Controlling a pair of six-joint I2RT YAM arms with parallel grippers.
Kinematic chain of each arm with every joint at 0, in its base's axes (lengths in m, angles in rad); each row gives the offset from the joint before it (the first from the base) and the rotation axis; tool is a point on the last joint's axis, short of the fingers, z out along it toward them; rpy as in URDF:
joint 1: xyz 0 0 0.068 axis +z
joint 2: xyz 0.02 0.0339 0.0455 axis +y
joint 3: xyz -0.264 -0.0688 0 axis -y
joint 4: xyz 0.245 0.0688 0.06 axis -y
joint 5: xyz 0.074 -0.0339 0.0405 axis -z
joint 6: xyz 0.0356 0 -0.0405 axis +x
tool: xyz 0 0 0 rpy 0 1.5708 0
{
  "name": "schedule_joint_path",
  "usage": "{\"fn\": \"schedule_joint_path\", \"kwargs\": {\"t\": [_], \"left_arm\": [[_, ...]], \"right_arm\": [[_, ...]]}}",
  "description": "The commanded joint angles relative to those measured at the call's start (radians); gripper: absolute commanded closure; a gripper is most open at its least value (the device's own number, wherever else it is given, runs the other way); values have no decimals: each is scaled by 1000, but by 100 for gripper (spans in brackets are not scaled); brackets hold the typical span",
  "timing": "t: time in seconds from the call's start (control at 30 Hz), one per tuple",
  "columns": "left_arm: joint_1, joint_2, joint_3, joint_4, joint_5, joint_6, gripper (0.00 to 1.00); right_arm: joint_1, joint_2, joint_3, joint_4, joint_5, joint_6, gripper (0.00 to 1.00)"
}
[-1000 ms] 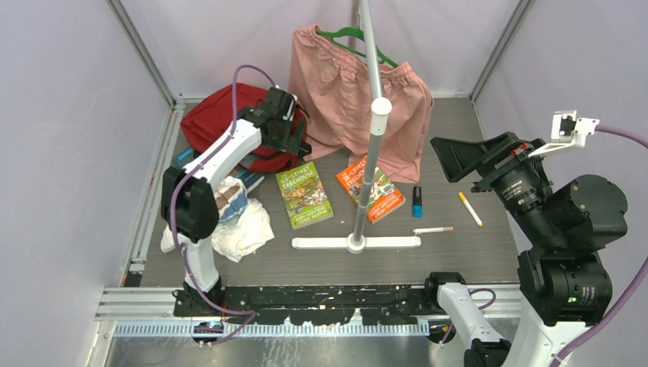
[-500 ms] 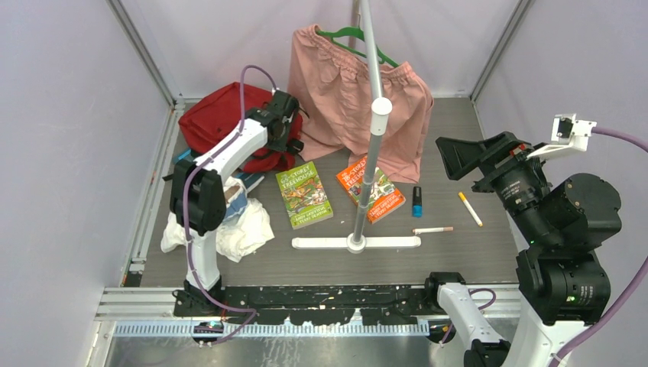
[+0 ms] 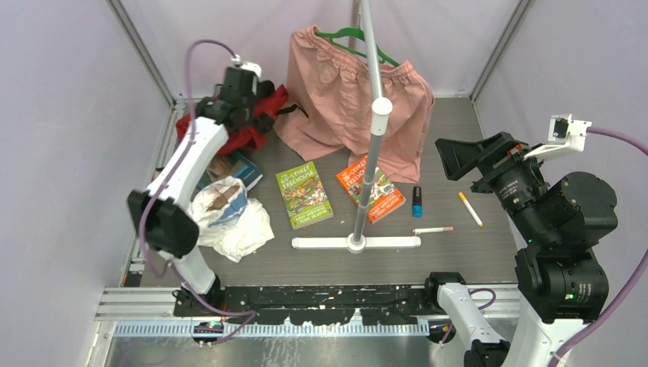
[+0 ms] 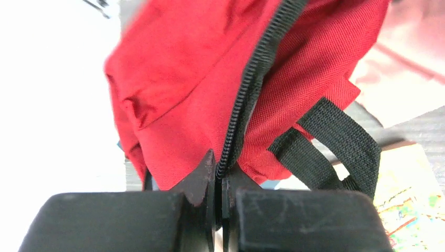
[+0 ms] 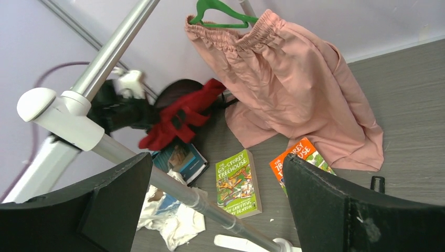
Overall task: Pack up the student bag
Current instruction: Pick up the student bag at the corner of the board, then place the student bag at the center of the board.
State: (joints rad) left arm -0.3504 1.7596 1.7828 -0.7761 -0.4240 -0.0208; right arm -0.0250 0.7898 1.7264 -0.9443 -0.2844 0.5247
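The red student bag (image 3: 248, 130) hangs bunched at the back left, lifted off the table. My left gripper (image 3: 241, 93) is shut on its black zipper edge (image 4: 246, 89); in the left wrist view the left gripper (image 4: 220, 176) pinches the fabric, and a black strap (image 4: 341, 136) dangles to the right. A green book (image 3: 303, 194), an orange book (image 3: 372, 189) and a blue book (image 3: 238, 167) lie flat on the table. My right gripper (image 3: 468, 157) is raised at the right, open and holding nothing. The right wrist view looks past its fingers to the bag (image 5: 181, 115) and the green book (image 5: 237, 184).
Pink shorts (image 3: 351, 92) on a green hanger hang from a stand pole (image 3: 372, 115) with a white base (image 3: 355, 242). A crumpled white plastic bag (image 3: 229, 218) lies front left. A dark marker (image 3: 416, 201) and two pens (image 3: 470, 208) (image 3: 432, 229) lie right of the books.
My left gripper shut on the bag's zipper edge and swung up and back to the left, dragging the bag with it. The blue book came further into view. The right arm barely moved.
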Motion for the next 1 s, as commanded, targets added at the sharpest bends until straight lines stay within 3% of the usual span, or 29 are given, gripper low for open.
{"fn": "schedule_joint_path", "kwargs": {"t": [0.0, 0.1, 0.23, 0.5, 0.73, 0.97], "left_arm": [[86, -234, 65, 158, -41, 87, 100], [148, -305, 84, 171, 23, 87, 100], [150, -369, 75, 164, 139, 119, 100], [151, -473, -161, 161, 307, 79, 100], [148, -574, -323, 143, 586, -74, 100], [143, -697, -544, 126, 573, -101, 100]], "right_arm": [[5, -14, 0, 35, 12, -17, 0], [8, -22, -4, 33, 16, -17, 0], [8, -24, -16, 41, 7, -8, 0], [11, -37, -26, 43, 0, -1, 0], [11, -39, -44, 51, -8, 11, 0], [12, -40, -69, 71, -20, 27, 0]]}}
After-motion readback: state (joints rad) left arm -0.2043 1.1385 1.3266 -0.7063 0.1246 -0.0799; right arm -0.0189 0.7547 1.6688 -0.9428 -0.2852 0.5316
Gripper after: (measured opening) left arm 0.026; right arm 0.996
